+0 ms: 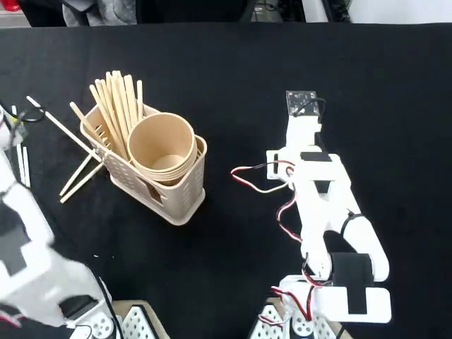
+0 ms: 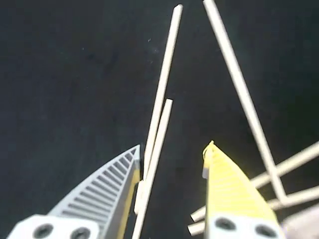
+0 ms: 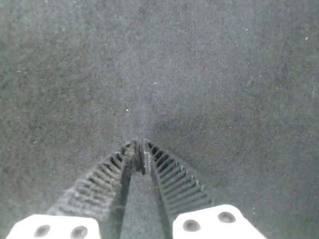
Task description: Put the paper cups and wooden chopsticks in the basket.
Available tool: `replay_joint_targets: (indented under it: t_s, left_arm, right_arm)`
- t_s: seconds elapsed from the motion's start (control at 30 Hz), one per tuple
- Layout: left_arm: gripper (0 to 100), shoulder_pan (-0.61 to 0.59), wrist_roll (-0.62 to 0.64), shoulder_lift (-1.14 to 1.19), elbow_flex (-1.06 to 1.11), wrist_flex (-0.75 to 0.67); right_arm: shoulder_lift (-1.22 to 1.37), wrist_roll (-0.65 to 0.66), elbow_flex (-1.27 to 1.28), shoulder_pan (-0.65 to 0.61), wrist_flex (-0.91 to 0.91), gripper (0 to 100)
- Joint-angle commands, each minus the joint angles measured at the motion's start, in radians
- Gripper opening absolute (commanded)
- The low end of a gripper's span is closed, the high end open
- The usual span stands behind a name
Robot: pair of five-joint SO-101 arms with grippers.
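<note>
A beige slotted basket point(image 1: 176, 198) stands left of the table's middle. It holds stacked paper cups point(image 1: 161, 145) and a bundle of wooden chopsticks point(image 1: 116, 106). More chopsticks point(image 1: 81, 180) lie loose on the black cloth to the basket's left. A further pair of chopsticks point(image 1: 22, 162) lies at the far left by my left arm point(image 1: 21, 240). In the left wrist view that pair point(image 2: 158, 127) lies between the spread fingers of my left gripper point(image 2: 173, 146), close to the grey finger point(image 2: 119, 179). My right gripper point(image 3: 137, 148) is shut and empty above bare cloth, right of the basket point(image 1: 302, 103).
Another long chopstick point(image 2: 239, 84) runs past the yellow finger point(image 2: 227, 184), and several ends cross beside it. Red and white cables point(image 1: 261, 176) loop from the right arm point(image 1: 325, 212). The table's far edge runs along the back.
</note>
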Motion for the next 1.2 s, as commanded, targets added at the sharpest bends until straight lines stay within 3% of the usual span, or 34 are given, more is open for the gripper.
replay_joint_targets:
  t_s: [0.0, 0.2, 0.47, 0.57, 0.77, 1.0, 1.17]
  left_arm:
    - [20, -0.018, -0.011, 0.342, -0.354, 0.037]
    - [20, 0.005, -0.011, 0.744, -0.832, 0.169]
    - [19, 0.03, -0.009, 1.168, -1.391, 0.221]
    - [18, 0.027, -0.009, 1.243, -1.437, 0.238]
    - [2, 0.015, -0.015, 1.255, -1.431, 0.244]
    - [3, 0.012, -0.009, 1.217, -1.541, 0.365]
    - [3, 0.021, -0.009, 1.031, -1.543, 0.453]
  right_arm:
    - [-0.024, -0.002, -0.008, -0.017, -0.014, 1.5]
    - [-0.024, -0.002, -0.008, -0.017, -0.014, 1.5]
    - [-0.022, -0.002, -0.007, -0.014, -0.014, 1.5]
    - [-0.022, -0.002, -0.005, -0.015, -0.014, 1.5]
    - [-0.022, -0.002, -0.005, -0.015, -0.014, 1.5]
    - [-0.022, -0.002, -0.005, -0.017, -0.014, 1.5]
    - [-0.022, -0.002, -0.007, -0.017, -0.014, 1.5]
